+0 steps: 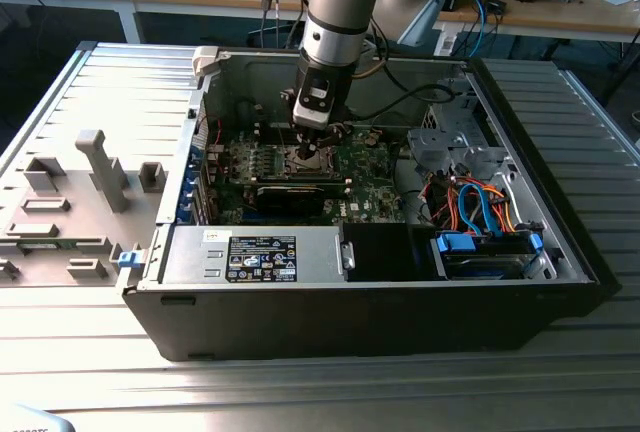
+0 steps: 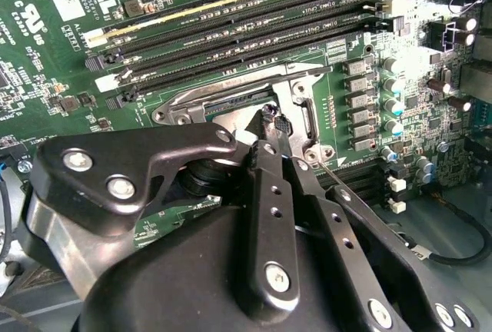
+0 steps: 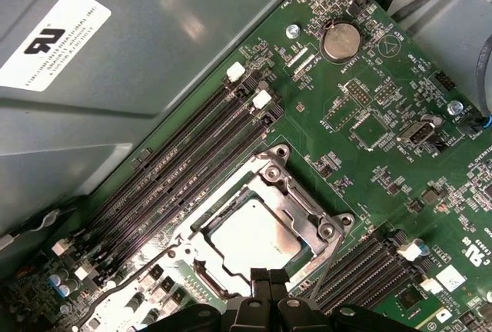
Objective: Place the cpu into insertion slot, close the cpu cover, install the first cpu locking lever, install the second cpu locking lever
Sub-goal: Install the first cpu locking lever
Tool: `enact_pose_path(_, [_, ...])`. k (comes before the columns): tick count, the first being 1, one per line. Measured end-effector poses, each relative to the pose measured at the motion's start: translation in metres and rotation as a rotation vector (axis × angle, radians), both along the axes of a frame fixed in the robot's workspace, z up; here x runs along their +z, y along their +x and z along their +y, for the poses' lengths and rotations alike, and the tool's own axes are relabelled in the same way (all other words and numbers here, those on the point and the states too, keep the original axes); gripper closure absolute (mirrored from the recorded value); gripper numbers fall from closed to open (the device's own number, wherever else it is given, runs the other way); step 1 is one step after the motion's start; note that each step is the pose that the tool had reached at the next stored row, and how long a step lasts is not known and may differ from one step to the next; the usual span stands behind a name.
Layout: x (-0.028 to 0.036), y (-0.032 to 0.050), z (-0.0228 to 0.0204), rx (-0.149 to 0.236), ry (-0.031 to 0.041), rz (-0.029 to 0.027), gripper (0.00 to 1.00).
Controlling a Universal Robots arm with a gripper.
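1. A black, open-sided computer case [image 1: 350,322] lies on the ribbed grey metal worktop [image 1: 100,372]; the robot's grey arm reaches down into it, and its black claw [image 1: 312,147] hangs over the middle of the green motherboard [image 1: 370,167].
2. The small square cpu with the pale silvery top [image 3: 254,236] sits in its socket on the board; in the first wrist view it lies flat, just beside the row of long black memory slots [image 3: 192,163].
3. The thin silvery metal cpu cover [image 3: 304,201] is down over the chip; its frame rings the chip on all sides, and the pale top shows through the square opening.
4. In the first wrist view the claw [image 3: 269,274] is at the edge of the socket, its two black fingertips drawn together with no gap between them; I cannot tell whether anything thin is caught there.
5. In the second wrist view the claw [image 2: 269,117] points down at the cover's frame [image 2: 296,90], the tips right over the socket.
6. A round silver coin battery [image 3: 340,40] sits further off on the board; blue and orange cables [image 1: 480,202] lie towards the exterior view's right; grey plastic blocks [image 1: 100,167] stand on the worktop on the exterior view's left.
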State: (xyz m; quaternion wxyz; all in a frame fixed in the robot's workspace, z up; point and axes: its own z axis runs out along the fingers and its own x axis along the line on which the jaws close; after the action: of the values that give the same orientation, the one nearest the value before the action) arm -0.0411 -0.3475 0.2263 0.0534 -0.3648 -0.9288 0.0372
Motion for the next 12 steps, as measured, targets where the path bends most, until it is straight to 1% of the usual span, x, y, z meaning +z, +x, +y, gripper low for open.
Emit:
enact_pose_path(2, [0.0000, 0.0000, 0.0000, 0.008, 0.0018, 0.0001, 0.89])
enact_pose_path(4, [0.0001, 0.0000, 0.0000, 0.016, 0.0119, 0.0000, 0.89])
enact_pose_path(8, [0.0000, 0.0000, 0.0000, 0.017, 0.0120, 0.0000, 0.89])
enact_pose_path(9, [-0.0001, 0.0000, 0.0000, 0.017, 0.0121, -0.0049, 0.89])
enact_pose_path(10, [-0.0002, 0.0000, -0.0001, 0.017, 0.0118, -0.0134, 0.89])
enact_pose_path(11, [-0.0004, 0.0000, 0.0000, 0.017, 0.0117, -0.0299, 0.89])
enact_pose_path(12, [-0.0006, 0.0000, 0.0000, 0.017, 0.0116, -0.0435, 0.89])
